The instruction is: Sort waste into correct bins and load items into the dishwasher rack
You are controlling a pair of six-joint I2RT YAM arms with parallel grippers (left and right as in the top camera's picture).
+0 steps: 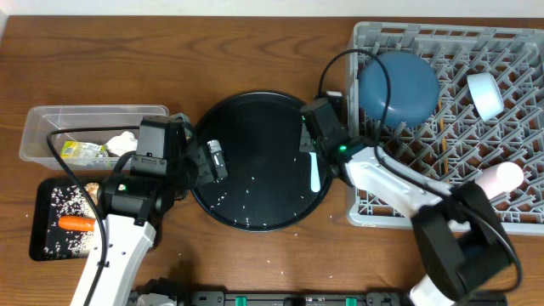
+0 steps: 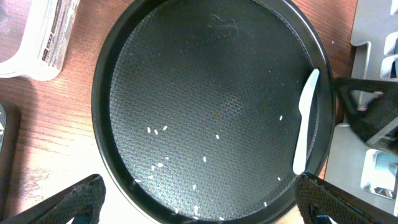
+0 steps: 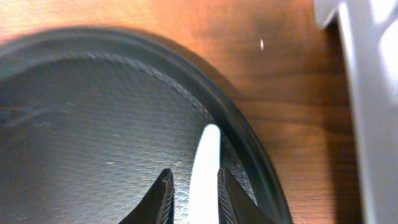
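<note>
Clear plastic tub holding wrapper and tissue, carrot on shallow black tray just beside, left hand spread wide over round black tray, white knife by its right rim, right hand narrowly parted astride the knife, grey rack with blue plate rightmost
</note>
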